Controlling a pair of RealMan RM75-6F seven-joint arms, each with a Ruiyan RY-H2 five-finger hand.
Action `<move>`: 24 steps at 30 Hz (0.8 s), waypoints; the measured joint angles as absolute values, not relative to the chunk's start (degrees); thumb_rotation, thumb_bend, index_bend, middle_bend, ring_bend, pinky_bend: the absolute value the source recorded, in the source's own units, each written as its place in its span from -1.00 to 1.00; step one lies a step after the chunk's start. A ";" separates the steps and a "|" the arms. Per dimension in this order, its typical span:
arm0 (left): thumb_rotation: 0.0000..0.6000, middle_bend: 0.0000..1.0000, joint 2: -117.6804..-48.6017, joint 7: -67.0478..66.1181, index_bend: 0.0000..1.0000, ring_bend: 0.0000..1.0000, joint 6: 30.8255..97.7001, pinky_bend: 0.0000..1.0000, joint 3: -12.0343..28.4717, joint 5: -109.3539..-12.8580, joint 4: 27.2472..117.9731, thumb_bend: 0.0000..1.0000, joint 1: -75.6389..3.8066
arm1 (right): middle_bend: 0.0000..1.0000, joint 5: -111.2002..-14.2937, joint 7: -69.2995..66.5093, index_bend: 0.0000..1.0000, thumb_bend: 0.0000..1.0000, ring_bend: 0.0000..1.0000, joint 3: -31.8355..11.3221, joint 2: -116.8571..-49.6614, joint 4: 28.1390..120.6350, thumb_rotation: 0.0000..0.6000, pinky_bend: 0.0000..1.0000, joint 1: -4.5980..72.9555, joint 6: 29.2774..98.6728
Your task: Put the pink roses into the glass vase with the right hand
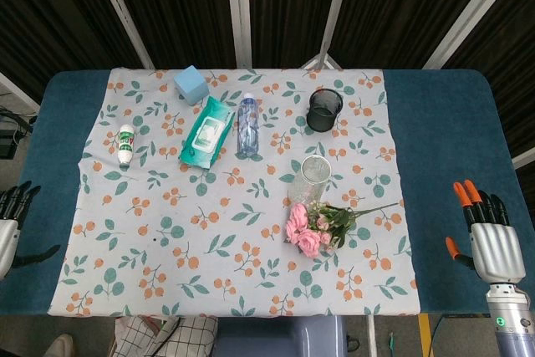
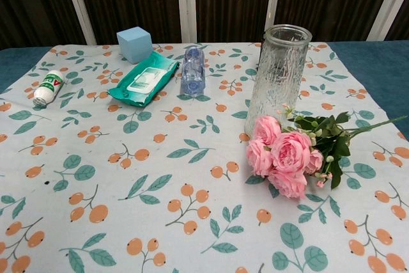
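Note:
A bunch of pink roses (image 1: 309, 227) (image 2: 284, 155) lies on the floral tablecloth, blooms toward the left and green stems pointing right. An empty glass vase (image 1: 313, 177) (image 2: 277, 75) stands upright just behind the blooms, almost touching them. My right hand (image 1: 489, 236) hovers at the table's right front edge, well to the right of the roses, fingers spread and holding nothing. My left hand (image 1: 12, 219) shows only partly at the left edge, fingers apart and empty. Neither hand appears in the chest view.
A black mesh cup (image 1: 324, 109) stands behind the vase. A clear bottle (image 1: 247, 123) (image 2: 192, 70), a green wipes pack (image 1: 206, 131) (image 2: 143, 79), a blue cube (image 1: 191, 84) (image 2: 134, 44) and a small white bottle (image 1: 125, 143) (image 2: 48, 87) lie at the back left.

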State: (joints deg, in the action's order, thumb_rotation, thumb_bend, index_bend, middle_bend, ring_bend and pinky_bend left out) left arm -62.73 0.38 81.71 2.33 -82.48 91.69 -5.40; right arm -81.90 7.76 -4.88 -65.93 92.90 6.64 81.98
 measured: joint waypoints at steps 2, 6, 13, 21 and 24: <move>1.00 -1.00 -62.74 0.29 -1.00 -1.00 81.69 -1.00 2.32 -82.45 91.69 -1.00 -5.40 | -1.00 -81.92 7.67 -1.00 -0.26 -1.00 -4.87 -65.90 92.88 1.00 -1.00 6.63 81.99; 1.00 -1.00 -62.73 0.26 -1.00 -1.00 81.73 -1.00 2.37 -82.34 91.80 -1.00 -5.37 | -1.00 -82.12 7.62 -1.00 -0.26 -1.00 -4.81 -65.89 92.85 1.00 -1.00 6.62 82.03; 1.00 -1.00 -62.65 0.52 -1.00 -1.00 82.05 -1.00 2.30 -82.53 91.71 -1.00 -5.20 | -1.00 -82.80 7.29 -1.00 -0.26 -1.00 -4.68 -65.88 93.00 1.00 -1.00 6.60 82.29; 1.00 -1.00 -62.55 1.20 -1.00 -1.00 82.31 -1.00 2.21 -82.80 91.28 -1.00 -5.02 | -1.00 -83.67 7.70 -1.00 -0.26 -1.00 -4.42 -66.21 93.18 1.00 -1.00 6.82 82.31; 1.00 -1.00 -62.51 1.34 -1.00 -1.00 82.42 -1.00 2.19 -82.81 91.22 -1.00 -4.94 | -1.00 -83.61 7.75 -1.00 -0.26 -1.00 -4.46 -66.28 93.33 1.00 -1.00 7.00 82.02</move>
